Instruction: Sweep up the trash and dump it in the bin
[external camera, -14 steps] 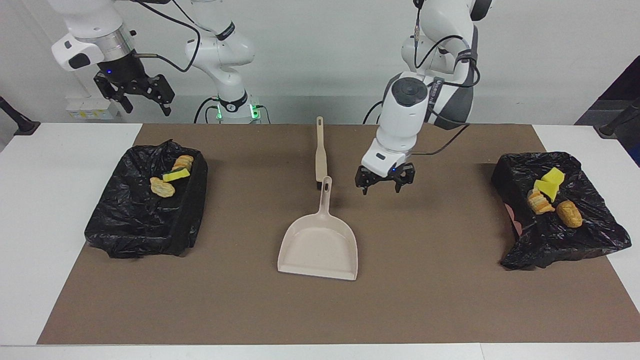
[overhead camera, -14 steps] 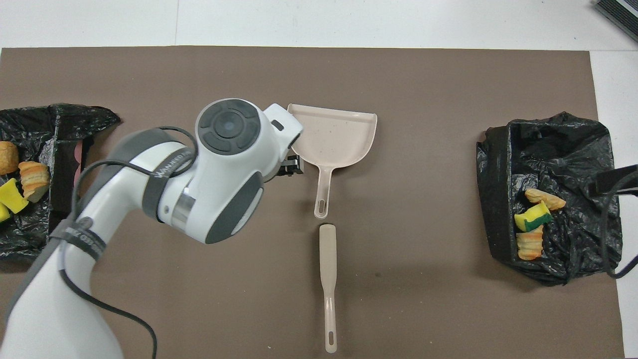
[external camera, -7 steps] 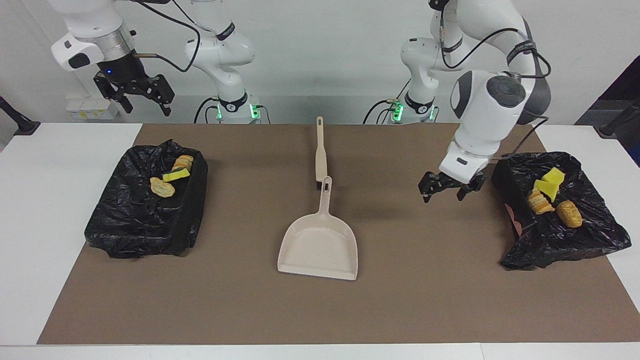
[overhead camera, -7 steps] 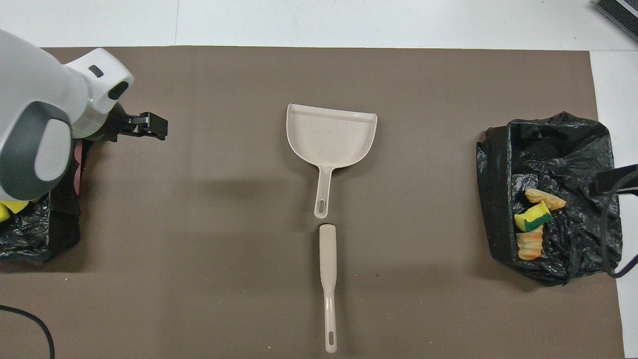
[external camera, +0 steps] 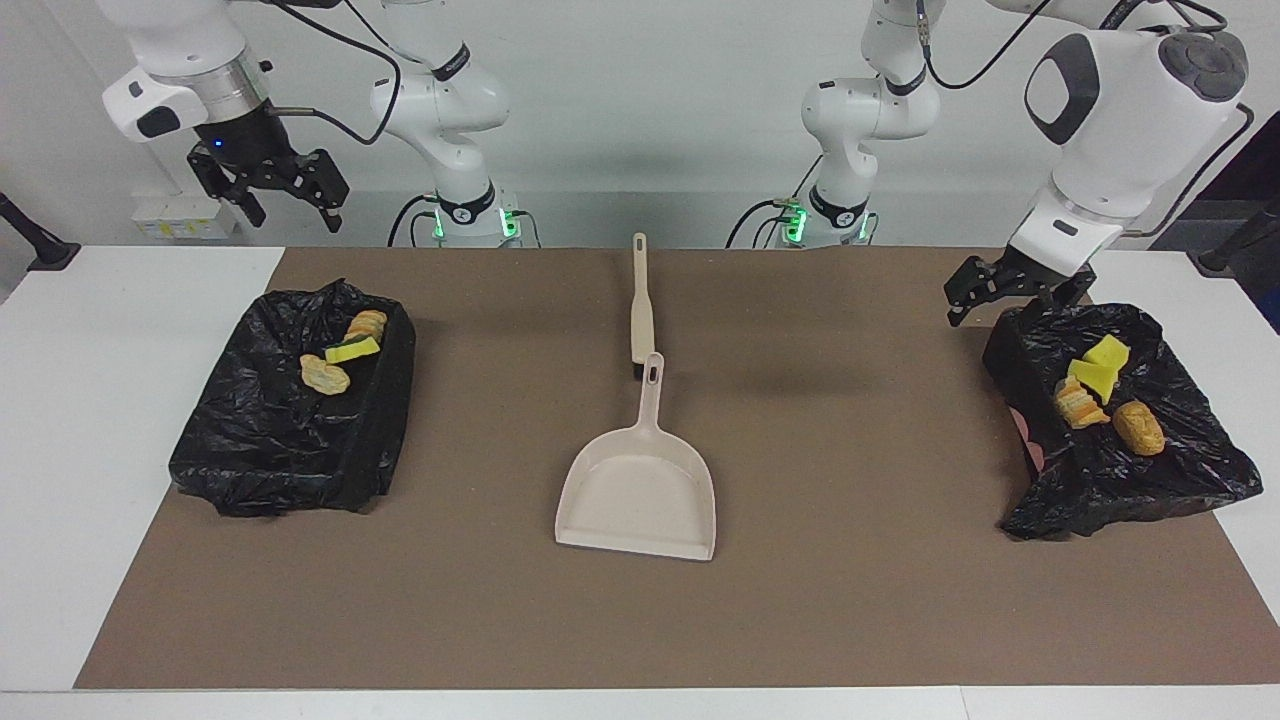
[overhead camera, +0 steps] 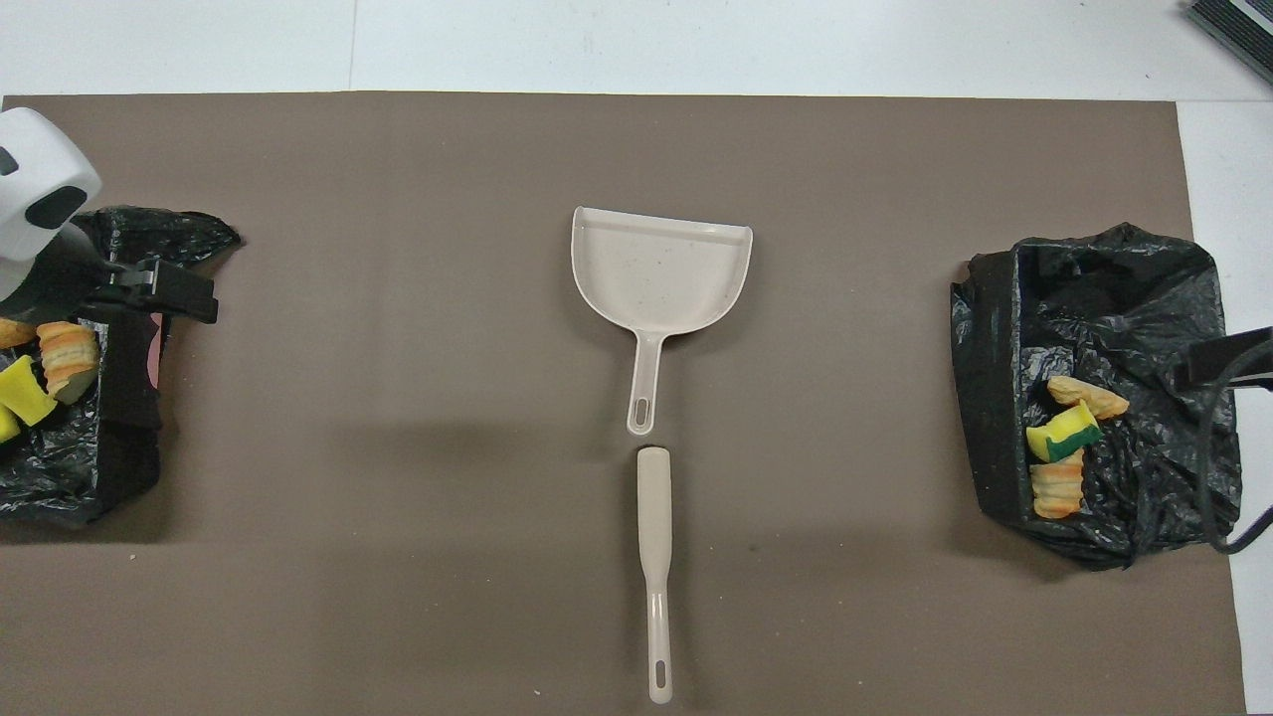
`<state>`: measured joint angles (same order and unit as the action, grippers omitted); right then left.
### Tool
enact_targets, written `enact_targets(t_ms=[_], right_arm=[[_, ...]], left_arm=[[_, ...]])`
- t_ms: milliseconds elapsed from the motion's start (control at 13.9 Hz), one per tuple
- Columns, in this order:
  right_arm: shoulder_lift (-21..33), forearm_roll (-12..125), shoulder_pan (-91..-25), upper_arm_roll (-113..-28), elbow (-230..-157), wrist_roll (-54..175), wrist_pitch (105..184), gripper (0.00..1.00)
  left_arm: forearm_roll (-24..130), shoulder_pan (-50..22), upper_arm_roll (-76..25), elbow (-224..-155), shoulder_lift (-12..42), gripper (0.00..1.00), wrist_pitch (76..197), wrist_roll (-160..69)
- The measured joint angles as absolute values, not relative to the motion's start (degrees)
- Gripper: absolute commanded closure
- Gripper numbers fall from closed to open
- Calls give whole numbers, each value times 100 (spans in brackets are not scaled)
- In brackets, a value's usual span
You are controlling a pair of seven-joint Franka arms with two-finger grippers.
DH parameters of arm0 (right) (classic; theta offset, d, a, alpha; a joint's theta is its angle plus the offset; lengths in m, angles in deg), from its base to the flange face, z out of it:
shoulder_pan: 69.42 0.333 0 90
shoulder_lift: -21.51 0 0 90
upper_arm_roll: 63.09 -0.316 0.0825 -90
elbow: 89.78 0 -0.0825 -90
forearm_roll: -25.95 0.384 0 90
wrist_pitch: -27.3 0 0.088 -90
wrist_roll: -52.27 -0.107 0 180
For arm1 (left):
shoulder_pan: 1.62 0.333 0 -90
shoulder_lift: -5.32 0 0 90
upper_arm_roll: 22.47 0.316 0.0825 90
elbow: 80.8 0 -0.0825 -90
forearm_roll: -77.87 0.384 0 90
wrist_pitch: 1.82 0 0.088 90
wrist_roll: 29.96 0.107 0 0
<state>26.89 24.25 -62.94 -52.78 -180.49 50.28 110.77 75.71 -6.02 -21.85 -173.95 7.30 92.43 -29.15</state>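
Brown mat (external camera: pixel 860 600) covers most of the white table (external camera: pixel 110 400). Black box-like object (overhead camera: pixel 1233 25) sits at the table's corner, farthest from the robots, toward the right arm's end. White sockets (external camera: pixel 180 215) on the wall by the right arm's end.

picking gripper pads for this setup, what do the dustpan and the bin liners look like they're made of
The dustpan looks like rigid moulded plastic, matte beige: one smooth piece with a raised rim and a slotted handle. The bin liners look like thin black plastic film, glossy: they crumple into sharp folds that catch highlights. Whatever they cover is mostly hidden.
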Motion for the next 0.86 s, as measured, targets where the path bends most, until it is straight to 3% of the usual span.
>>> enact_targets(t_ms=[288,863], right_arm=[[2690,2425,-6294,-5278,-18051,5028,11077,0],[2690,2425,-6294,-5278,-18052,5028,11077,0]], left_arm=[[7659,-608,-2187,-17249,605,0,8586,-2826],[7674,-613,-2155,-17245,591,0,8551,-2675]])
